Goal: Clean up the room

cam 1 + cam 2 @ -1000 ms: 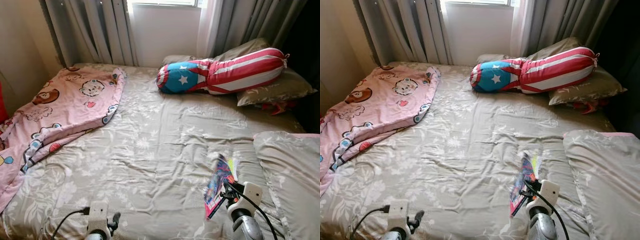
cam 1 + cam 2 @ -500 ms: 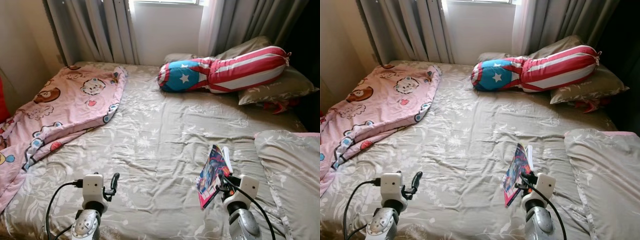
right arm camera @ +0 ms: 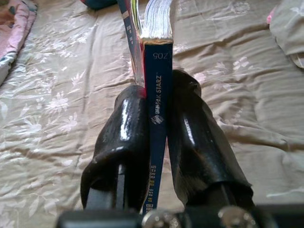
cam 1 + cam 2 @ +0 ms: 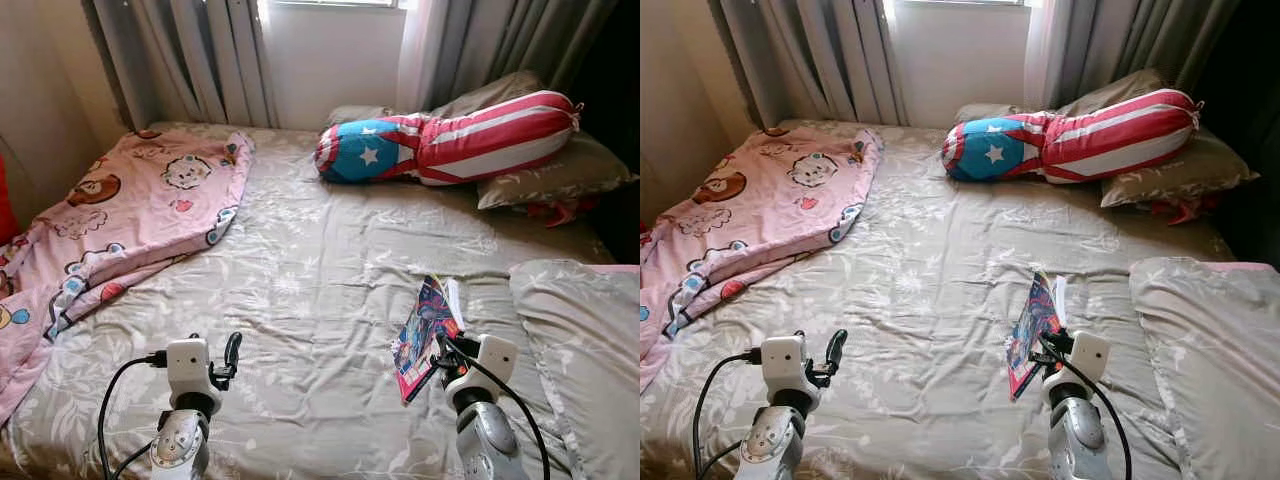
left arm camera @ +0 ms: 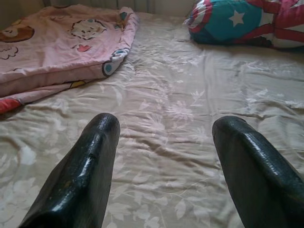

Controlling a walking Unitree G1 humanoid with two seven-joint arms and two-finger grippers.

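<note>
My right gripper [image 4: 443, 350] is shut on a colourful book [image 4: 425, 335], held upright above the grey floral bedsheet [image 4: 310, 290] at the near right. In the right wrist view both black fingers [image 3: 124, 137] clamp the book's dark blue spine [image 3: 156, 118]. My left gripper [image 4: 230, 358] hovers open over the near left of the bed, and its two fingers [image 5: 83, 175] stand wide apart with nothing between them.
A pink cartoon blanket [image 4: 120, 215] lies crumpled over the bed's left side. A stars-and-stripes bolster [image 4: 450, 140] rests on grey pillows [image 4: 550, 175] at the head by the curtains [image 4: 190, 60]. Another grey pillow [image 4: 585, 350] lies at the near right.
Both arms have risen into view and reached further over the bed. The book in my right gripper has moved up and slightly left with it.
</note>
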